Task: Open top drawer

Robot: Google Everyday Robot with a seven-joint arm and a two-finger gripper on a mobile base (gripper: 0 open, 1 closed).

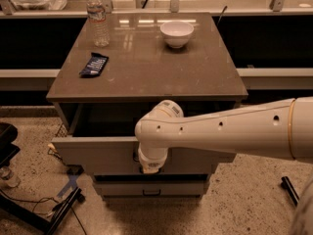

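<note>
The top drawer [98,155] is a wide light grey drawer under the brown tabletop [146,72]. It stands pulled out toward me, and a dark gap [107,121] shows behind its front panel. My gripper [149,167] hangs from the white arm [230,131] against the middle of the drawer front. The arm's wrist hides the drawer's handle.
A water bottle [98,17], a white bowl [176,33] and a blue packet [94,64] sit on the tabletop. A shorter grey drawer [122,188] with a black handle [151,193] is below. A black stand with cables [49,214] lies on the floor at lower left.
</note>
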